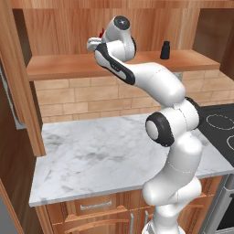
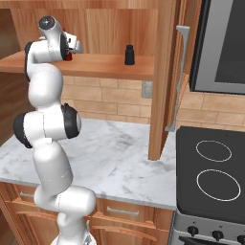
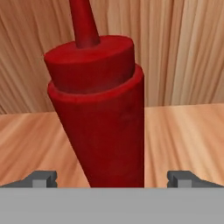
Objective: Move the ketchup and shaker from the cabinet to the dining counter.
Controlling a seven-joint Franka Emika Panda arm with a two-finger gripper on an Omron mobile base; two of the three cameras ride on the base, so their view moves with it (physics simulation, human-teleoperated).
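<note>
1. Step: reach for ketchup (image 3: 98, 118), upright on cabinet (image 1: 82, 66) shelf; shaker (image 1: 165, 50) well apart.
2. Gripper (image 3: 112, 178) spread wide, tips either side of bottle, prob. not touching.
3. Next: close, lift out.

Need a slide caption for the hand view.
Open gripper straddling the ketchup on the cabinet shelf, fingertips not yet closed.

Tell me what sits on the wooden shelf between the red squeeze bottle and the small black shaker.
Nothing: in the right base view, bare wooden shelf runs from the red squeeze bottle, at the open gripper, to the small black shaker.
</note>
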